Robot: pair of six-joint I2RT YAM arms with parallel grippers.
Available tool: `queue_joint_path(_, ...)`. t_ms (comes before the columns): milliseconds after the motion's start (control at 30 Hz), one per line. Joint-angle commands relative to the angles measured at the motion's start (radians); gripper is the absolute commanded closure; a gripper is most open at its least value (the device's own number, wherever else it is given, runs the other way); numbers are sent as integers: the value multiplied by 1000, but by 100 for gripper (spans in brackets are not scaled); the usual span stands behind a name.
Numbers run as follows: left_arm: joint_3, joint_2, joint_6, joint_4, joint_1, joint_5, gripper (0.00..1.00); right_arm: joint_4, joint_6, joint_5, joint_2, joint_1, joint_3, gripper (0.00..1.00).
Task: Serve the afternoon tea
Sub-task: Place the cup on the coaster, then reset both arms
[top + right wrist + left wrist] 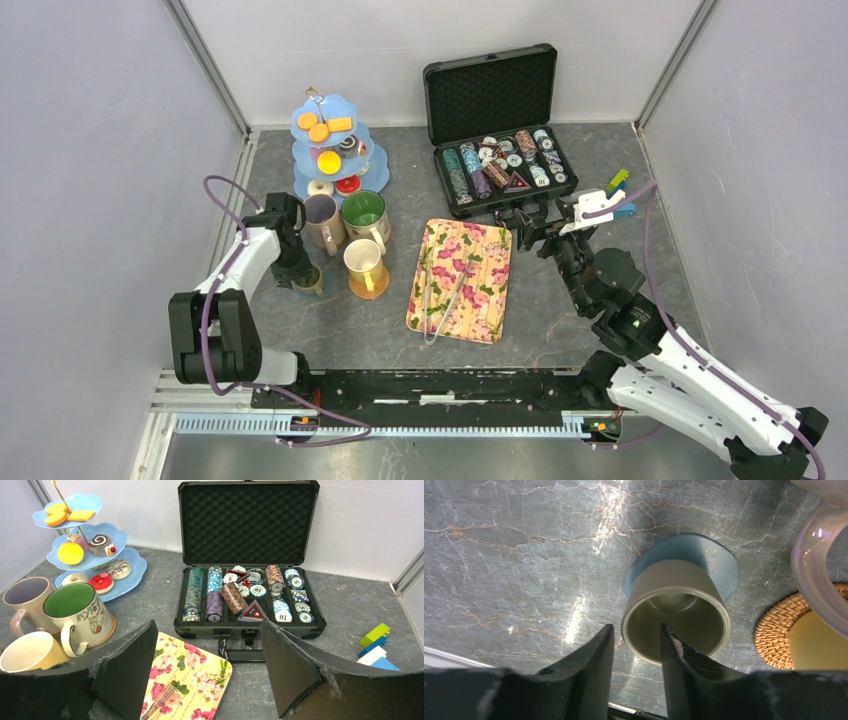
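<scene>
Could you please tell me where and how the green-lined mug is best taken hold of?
Probably by the rim of the green-lined mug, from straight above, pinching the wall on the side facing the floral tray. It stands upright, mouth open, and the lilac mug and yellow mug crowd it.

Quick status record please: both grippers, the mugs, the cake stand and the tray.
left gripper: open, jaws either side of the near rim of a small grey cup on a blue coaster
right gripper: open, empty, in front of the poker chip case
mugs: lilac mug, green-lined mug and yellow mug, grouped near the stand
three-tier stand: still loaded with biscuits, swirl cake, donuts
floral tray: only tongs on it
</scene>
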Motion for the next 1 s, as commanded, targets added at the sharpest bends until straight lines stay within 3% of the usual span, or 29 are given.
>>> queue_joint_path(0,48,-39,-12,-13,2,16,51,13,-8,26,-12,3,20,18)
queue_joint_path(233,193,-237,25,-99,0,115,32,-145,-71,95,-15,2,114,7)
queue_joint_path(333,259,-367,67,-35,-7,225,11,-227,-90,132,-32,4,166,2)
queue_joint_path(400,299,-439,73,59,-25,312,4,-260,-101,140,-59,2,191,2)
queue_joint_path(700,445,-506,161,481,-367,504,2,-312,-210,249,-124,3,326,2)
queue_joint_path(967,452,-575,188,724,-393,689,0,-235,-238,257,-207,3,296,2)
